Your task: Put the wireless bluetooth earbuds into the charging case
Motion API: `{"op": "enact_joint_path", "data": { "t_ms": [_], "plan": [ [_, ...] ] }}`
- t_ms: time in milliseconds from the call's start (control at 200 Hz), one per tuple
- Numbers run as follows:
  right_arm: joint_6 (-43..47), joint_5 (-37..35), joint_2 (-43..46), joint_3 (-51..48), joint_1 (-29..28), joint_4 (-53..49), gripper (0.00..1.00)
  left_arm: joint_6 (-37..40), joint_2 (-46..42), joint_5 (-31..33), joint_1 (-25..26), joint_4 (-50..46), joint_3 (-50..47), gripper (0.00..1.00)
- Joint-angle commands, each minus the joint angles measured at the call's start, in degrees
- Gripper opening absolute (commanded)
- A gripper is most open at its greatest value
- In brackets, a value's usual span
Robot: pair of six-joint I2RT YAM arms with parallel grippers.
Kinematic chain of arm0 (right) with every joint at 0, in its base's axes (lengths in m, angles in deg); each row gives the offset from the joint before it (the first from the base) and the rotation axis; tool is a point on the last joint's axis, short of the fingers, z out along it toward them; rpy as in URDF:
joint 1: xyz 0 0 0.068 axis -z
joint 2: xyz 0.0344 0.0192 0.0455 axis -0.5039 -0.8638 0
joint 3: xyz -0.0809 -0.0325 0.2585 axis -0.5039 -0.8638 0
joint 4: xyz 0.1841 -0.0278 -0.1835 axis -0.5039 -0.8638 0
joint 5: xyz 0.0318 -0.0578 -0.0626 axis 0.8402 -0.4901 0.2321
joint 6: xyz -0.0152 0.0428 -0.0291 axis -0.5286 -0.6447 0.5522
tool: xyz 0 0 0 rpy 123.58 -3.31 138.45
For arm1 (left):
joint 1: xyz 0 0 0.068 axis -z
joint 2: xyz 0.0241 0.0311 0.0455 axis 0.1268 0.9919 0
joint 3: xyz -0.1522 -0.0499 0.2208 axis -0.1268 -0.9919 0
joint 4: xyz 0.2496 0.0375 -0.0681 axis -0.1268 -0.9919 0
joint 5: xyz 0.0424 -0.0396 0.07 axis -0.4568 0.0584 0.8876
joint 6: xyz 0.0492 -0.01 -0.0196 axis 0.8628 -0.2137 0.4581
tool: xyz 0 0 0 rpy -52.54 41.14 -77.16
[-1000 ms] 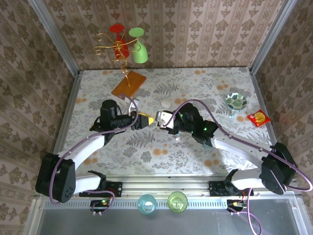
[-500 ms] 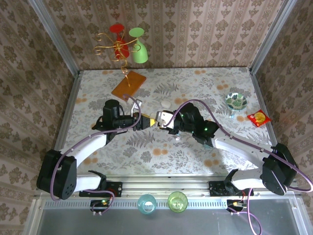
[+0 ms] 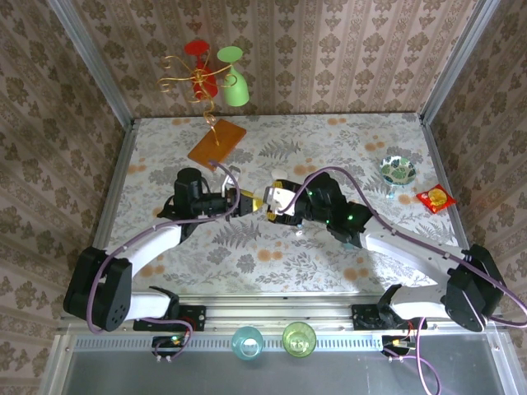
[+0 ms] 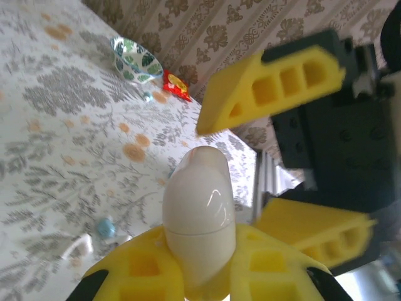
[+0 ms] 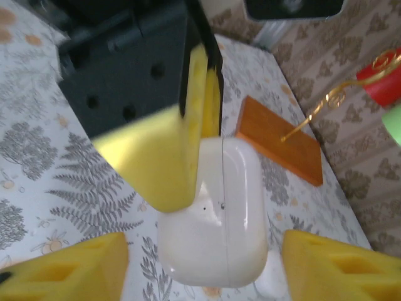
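The white charging case (image 4: 199, 213) is closed and held above the table in the middle of the top view (image 3: 260, 202). My left gripper (image 4: 200, 254) is shut on it, one yellow pad on each side. My right gripper (image 5: 202, 266) is open; its fingers (image 5: 66, 269) stand on either side of the same case (image 5: 222, 219) with a gap to it. In the top view the left gripper (image 3: 249, 203) and right gripper (image 3: 272, 197) meet tip to tip. Two earbuds lie on the table below, one pale blue (image 4: 105, 227) and one white (image 4: 78, 246).
An orange board (image 3: 216, 141) with a gold wire stand holding a red and a green cup stands at the back left. A patterned bowl (image 3: 398, 170) and a red packet (image 3: 435, 198) lie at the right. Two cups (image 3: 247, 341) sit at the near edge.
The left gripper moved right and shut on the case that the right gripper was holding. The right gripper has opened off it.
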Motion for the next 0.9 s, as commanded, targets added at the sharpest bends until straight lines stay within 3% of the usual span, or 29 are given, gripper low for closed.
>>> {"op": "enact_joint_path", "data": {
  "t_ms": [0, 105, 215, 430, 670, 895],
  "plan": [
    [-5.66, 10.50, 4.10, -0.99, 2.63, 1.49, 0.75, 10.98, -2.73, 1.46, 0.28, 6.00, -1.99, 0.00],
    [-12.19, 16.81, 5.45, -1.72, 4.68, 3.30, 0.78, 18.10, -3.48, 2.31, 2.25, 9.25, -3.88, 0.00],
    [-17.64, 18.63, 5.50, -1.04, 6.08, 2.99, 0.79, 22.74, -3.55, 1.56, 3.26, 15.22, -6.00, 0.00],
    [-22.35, 16.33, 3.83, 1.50, 6.68, -0.70, 0.78, 23.99, -3.38, 0.37, 4.06, 23.18, -7.94, 0.00],
    [-22.41, 14.63, 3.01, 1.99, 7.06, -1.43, 0.78, 24.47, -4.27, -0.27, 4.49, 23.27, -8.54, 0.00],
    [-29.63, 10.82, 3.58, 3.89, 8.63, -2.07, 0.79, 27.08, -4.63, -1.74, 4.74, 23.28, -9.64, 0.00]
  ]
}}
